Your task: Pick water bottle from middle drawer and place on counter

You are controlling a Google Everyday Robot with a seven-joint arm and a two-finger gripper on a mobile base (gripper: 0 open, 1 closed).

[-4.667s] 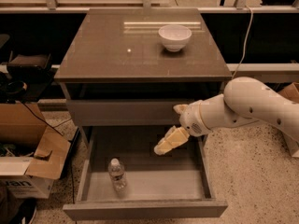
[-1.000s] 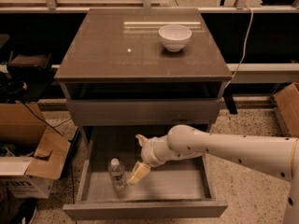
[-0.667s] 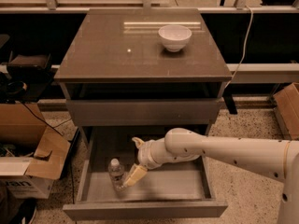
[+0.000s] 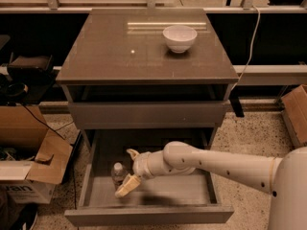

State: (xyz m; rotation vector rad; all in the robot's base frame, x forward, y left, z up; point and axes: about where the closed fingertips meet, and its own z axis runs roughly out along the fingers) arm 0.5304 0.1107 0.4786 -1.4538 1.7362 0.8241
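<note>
The water bottle [image 4: 117, 172] stands upright on the floor of the open middle drawer [image 4: 172, 191], near its left wall. My gripper [image 4: 128, 170] is down inside the drawer, right beside the bottle. It is open, with one beige finger [image 4: 126, 186] in front of the bottle and the other behind it. I cannot tell whether the fingers touch the bottle. The white arm reaches in from the lower right. The counter [image 4: 120, 51] is the glossy top of the cabinet above.
A white bowl [image 4: 180, 37] sits on the counter at the back right. The upper drawer front [image 4: 144, 114] is shut above the open drawer. Cardboard boxes stand on the floor at the left [image 4: 29, 162] and the far right [image 4: 295, 114].
My gripper has moved from the drawer's right side down and to the left, and now sits against the bottle. The bottle has stayed in place.
</note>
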